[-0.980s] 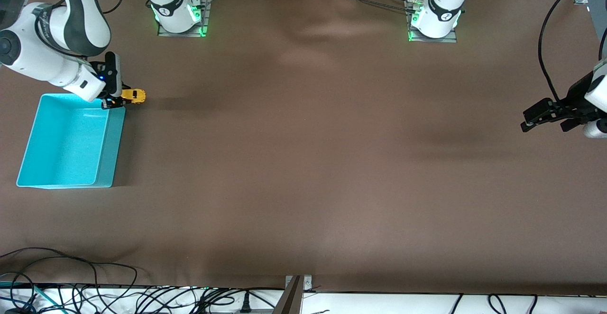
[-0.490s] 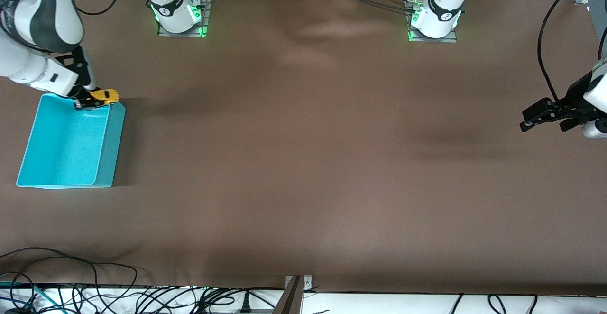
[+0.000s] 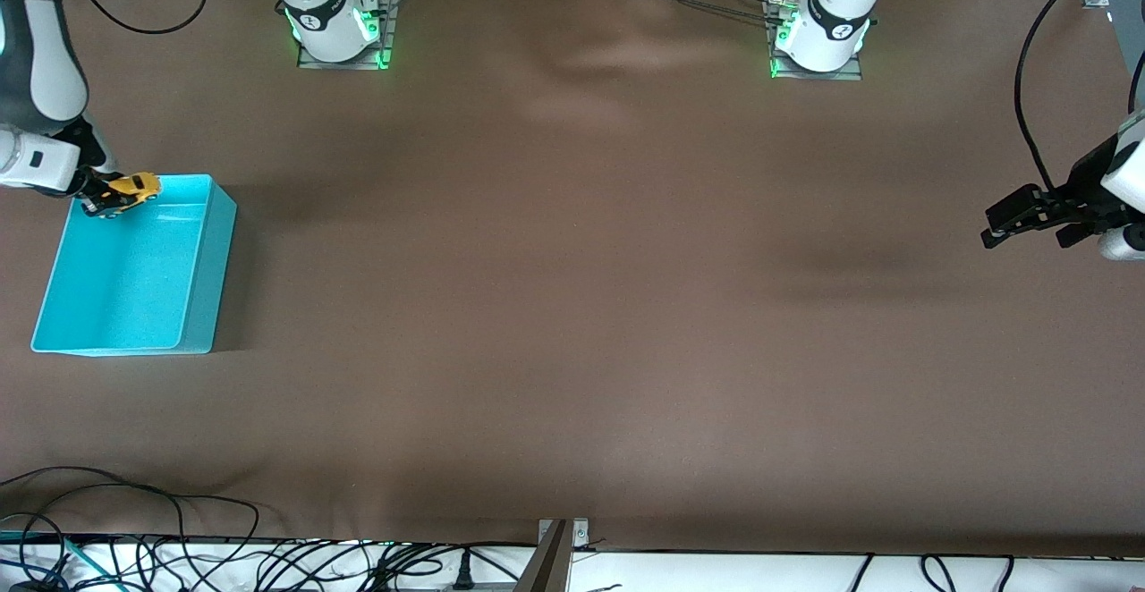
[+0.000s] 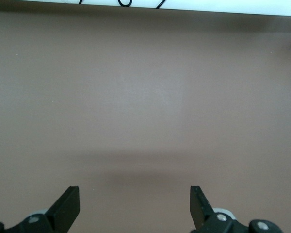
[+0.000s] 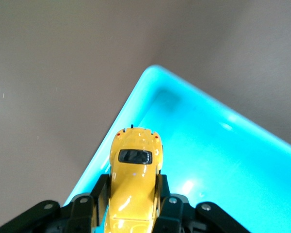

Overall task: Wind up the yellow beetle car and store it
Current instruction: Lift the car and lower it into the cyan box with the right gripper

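Note:
My right gripper [image 3: 103,201] is shut on the yellow beetle car [image 3: 128,190] and holds it in the air over a corner of the turquoise bin [image 3: 199,310], the corner toward the robots' bases. In the right wrist view the car [image 5: 134,179] sits between the two black fingers [image 5: 99,191], over the bin's rim [image 5: 131,110]. My left gripper [image 3: 993,236] is open and empty, hanging over bare table at the left arm's end; its wrist view shows its gripper [image 4: 135,208] over brown table only.
The bin stands at the right arm's end of the brown table [image 3: 572,306]; I see nothing inside it. Cables [image 3: 134,538] lie along the table edge nearest the front camera.
My right gripper has carried the car from beside the bin's corner, over the rim, to above the bin's inner corner. The left arm has not moved.

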`<state>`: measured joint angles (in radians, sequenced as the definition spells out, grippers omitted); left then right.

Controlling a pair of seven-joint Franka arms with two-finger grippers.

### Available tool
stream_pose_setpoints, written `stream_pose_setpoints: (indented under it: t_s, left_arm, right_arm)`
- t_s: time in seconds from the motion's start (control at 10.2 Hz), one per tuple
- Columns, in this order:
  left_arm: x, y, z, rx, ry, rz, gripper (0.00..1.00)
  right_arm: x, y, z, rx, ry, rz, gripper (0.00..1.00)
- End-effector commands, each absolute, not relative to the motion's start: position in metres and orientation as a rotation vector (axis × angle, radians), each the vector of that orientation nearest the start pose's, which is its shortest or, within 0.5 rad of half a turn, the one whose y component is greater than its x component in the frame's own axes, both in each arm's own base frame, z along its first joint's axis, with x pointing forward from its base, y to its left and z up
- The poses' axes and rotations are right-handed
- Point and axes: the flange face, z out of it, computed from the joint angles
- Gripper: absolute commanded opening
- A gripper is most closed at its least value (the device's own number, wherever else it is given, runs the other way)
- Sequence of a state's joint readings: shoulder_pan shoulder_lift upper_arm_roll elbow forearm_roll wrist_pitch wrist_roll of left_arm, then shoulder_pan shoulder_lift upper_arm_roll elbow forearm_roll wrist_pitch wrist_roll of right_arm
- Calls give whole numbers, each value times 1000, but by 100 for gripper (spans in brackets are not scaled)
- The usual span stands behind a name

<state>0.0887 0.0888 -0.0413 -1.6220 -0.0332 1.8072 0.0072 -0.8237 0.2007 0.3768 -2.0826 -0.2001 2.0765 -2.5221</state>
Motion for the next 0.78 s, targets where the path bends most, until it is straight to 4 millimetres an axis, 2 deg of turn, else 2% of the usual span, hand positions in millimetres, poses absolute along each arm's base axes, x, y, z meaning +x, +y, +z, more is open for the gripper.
stream_pose_setpoints:
  t_s: [0.0, 0.29, 0.39, 0.59, 0.69]
  left_arm:
    - [597, 27, 575, -3186, -49, -152, 100]
    - [597, 27, 574, -3187, -49, -150, 100]
    - [597, 28, 574, -3186, -51, -150, 100]
    - [597, 28, 575, -3186, -51, -152, 100]
    - [597, 28, 574, -3185, -51, -150, 100]
  right_arm:
    - [515, -289, 294, 1413, 3034, -114, 0]
    - [523, -299, 274, 1343, 3051, -68, 0]
    - [523, -300, 260, 1327, 3062, -45, 0]
    - [517, -319, 209, 1347, 3089, -12, 0]
    - [514, -326, 204, 1355, 3072, -11, 0]
